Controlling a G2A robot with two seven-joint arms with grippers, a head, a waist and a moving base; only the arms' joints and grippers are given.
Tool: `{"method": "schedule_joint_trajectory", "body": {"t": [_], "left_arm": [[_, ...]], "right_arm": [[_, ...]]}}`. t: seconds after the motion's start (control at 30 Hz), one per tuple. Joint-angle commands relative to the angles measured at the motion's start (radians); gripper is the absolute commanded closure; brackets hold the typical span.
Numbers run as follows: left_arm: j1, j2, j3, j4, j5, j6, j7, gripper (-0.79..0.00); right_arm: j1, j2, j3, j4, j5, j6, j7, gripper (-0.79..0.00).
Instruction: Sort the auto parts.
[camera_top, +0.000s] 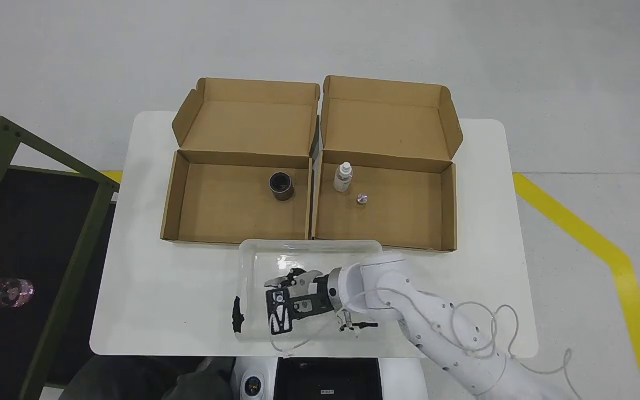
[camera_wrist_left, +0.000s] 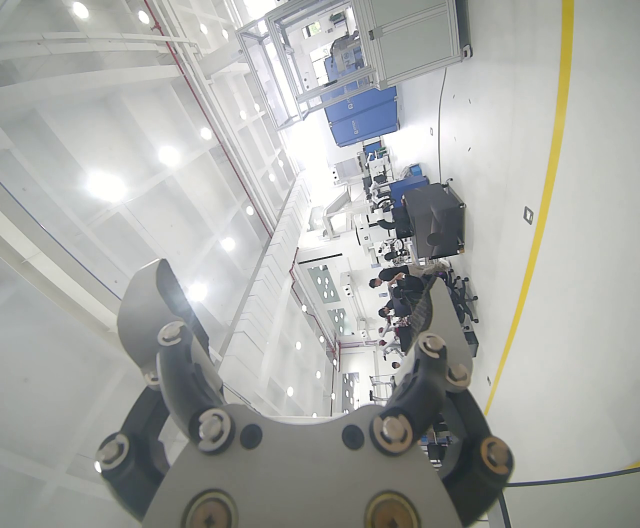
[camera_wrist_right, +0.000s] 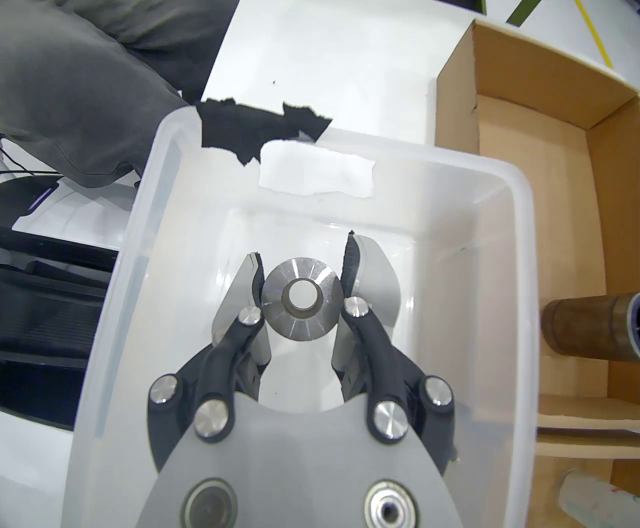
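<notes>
the right gripper (camera_wrist_right: 302, 250) is above the clear bin (camera_wrist_right: 150, 200) at the table's near edge. its fingers are clenched across the rim of a flat metal disc (camera_wrist_right: 300, 299), with the bore facing the wrist. a cardboard box (camera_top: 400, 215) lies just beyond the bin. the left gripper (camera_wrist_left: 300, 280) points out across the room, fingers spread wide, holding nothing.

The sleeve (camera_wrist_right: 585, 325) and bottle (camera_wrist_right: 590, 495) run off the right wrist view's edge; the metal bit (camera_top: 363, 198) is too small to name.
</notes>
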Motion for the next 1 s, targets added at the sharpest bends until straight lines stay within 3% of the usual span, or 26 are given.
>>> {"method": "schedule_joint_trajectory", "body": {"t": [0.0, 0.33, 0.97], "left_arm": [[0.000, 0.000, 0.000, 0.000, 0.000, 0.000, 0.000, -0.785], [0.000, 0.000, 0.000, 0.000, 0.000, 0.000, 0.000, -0.785], [0.000, 0.000, 0.000, 0.000, 0.000, 0.000, 0.000, -0.785]], "right_arm": [[0.009, 0.000, 0.006, -0.012, 0.004, 0.004, -0.003, 0.000], [0.077, -0.005, 0.035, -0.036, 0.016, 0.025, -0.032, 0.000], [0.283, -0.054, 0.005, 0.125, 0.022, 0.110, -0.108, 0.000]]}}
